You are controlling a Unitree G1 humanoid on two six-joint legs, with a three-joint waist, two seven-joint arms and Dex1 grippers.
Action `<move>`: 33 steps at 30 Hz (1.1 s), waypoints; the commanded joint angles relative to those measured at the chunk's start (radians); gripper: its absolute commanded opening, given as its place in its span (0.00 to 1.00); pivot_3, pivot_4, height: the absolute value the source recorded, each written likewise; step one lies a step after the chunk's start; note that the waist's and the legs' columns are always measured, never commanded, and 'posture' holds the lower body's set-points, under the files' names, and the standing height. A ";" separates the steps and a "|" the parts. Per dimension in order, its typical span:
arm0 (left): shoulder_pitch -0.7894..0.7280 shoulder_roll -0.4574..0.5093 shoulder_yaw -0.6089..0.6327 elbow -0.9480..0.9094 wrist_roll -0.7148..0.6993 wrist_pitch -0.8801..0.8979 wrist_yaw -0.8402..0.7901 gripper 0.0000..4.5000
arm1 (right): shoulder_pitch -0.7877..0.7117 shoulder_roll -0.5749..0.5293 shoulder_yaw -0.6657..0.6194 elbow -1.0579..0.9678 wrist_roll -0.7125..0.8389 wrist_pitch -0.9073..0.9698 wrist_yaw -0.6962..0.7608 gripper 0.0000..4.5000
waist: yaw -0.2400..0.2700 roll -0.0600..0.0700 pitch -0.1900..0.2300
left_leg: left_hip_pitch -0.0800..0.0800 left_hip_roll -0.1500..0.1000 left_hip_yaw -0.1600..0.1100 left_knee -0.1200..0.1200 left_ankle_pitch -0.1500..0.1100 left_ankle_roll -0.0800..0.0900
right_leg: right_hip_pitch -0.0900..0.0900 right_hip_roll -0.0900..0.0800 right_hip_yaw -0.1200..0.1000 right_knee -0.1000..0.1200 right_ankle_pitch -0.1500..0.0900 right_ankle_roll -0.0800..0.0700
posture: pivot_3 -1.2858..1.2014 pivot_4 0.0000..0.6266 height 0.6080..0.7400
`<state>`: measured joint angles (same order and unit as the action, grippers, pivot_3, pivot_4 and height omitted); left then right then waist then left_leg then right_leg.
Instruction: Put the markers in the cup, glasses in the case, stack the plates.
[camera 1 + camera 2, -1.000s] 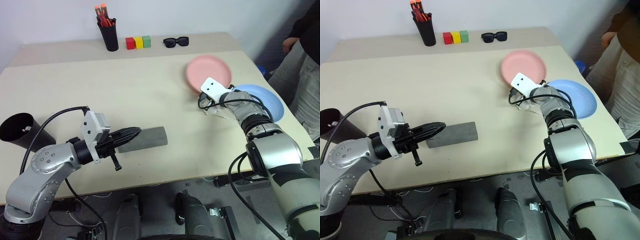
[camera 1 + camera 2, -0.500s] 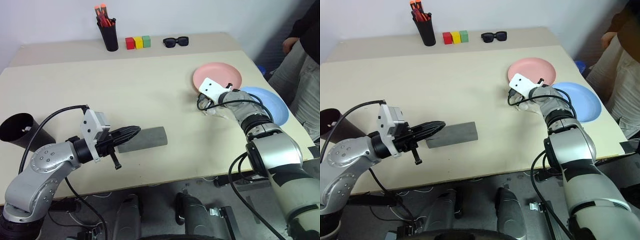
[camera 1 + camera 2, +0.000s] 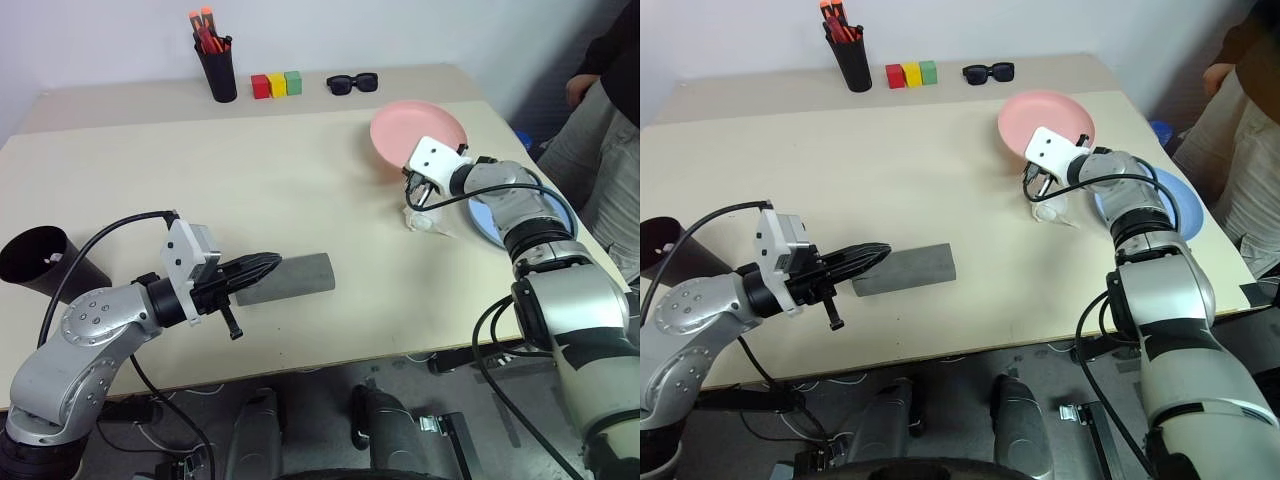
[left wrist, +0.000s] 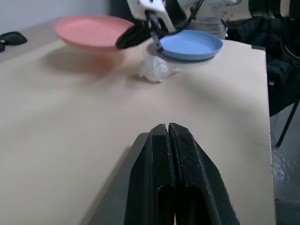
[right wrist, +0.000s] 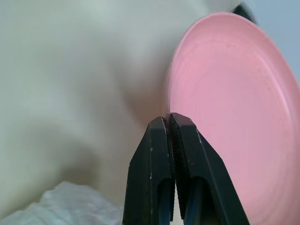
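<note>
I've got the R tool clamped on the near rim of the pink plate, fingers pinched together on the edge. Plate looks tilted and off the counter, judging by the L wrist view, where there's a shadow under it.

What matters for the next move: blue plate lies flat on the counter just to the R of the pink one, toward the counter's R edge, partly hidden behind my R forearm. So pink has to travel sideways to the R and come down on top of blue. The R arm is the one for this; L is way off.

A crumpled clear wrapper sits on the counter right below the R tool, beside blue. I'd keep the plate clear of it.

L tool is shut and empty, tips together, hovering over the near end of the grey case, which lies closed w/ its long axis across the counter. Black cup is at the far L edge.
</note>
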<state>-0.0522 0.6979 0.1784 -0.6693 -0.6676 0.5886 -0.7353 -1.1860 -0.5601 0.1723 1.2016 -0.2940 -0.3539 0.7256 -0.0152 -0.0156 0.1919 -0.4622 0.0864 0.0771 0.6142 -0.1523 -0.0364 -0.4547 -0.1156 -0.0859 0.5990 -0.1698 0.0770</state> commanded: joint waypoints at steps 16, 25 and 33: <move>-0.323 -0.152 -0.284 0.049 0.017 -0.034 -0.044 0.00 | 0.744 -0.376 -0.347 -1.037 0.327 0.563 0.204 0.02 | 0.042 0.006 -0.003 | 0.002 0.000 0.000 0.005 0.000 0.000 | 0.005 0.000 0.000 -0.001 -0.002 0.003 | 0.52 0.24 1.00; -0.275 -0.130 -0.252 0.112 0.048 -0.090 -0.089 0.00 | 0.784 -0.420 -0.342 -0.917 0.269 0.554 0.113 0.02 | 0.029 0.006 -0.003 | 0.001 0.000 -0.001 0.008 -0.002 0.003 | 0.006 0.000 0.000 -0.002 -0.002 0.003 | 0.52 0.24 1.00; -0.216 -0.121 -0.221 0.073 0.052 -0.096 -0.068 0.00 | 0.767 -0.429 -0.298 -0.770 0.234 0.500 0.091 0.02 | 0.027 0.006 -0.003 | 0.001 0.000 -0.001 0.011 -0.004 0.005 | 0.007 -0.001 0.000 -0.002 -0.002 0.003 | 0.52 0.24 1.00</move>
<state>-0.2702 0.5711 -0.0613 -0.5542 -0.6187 0.5122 -0.8071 -0.3935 -0.9641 -0.1191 0.4387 -0.0608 0.1712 0.8216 0.0121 -0.0097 0.1892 -0.4613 0.0861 0.0761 0.6258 -0.1567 -0.0313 -0.4476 -0.1162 -0.0858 0.5971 -0.1717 0.0804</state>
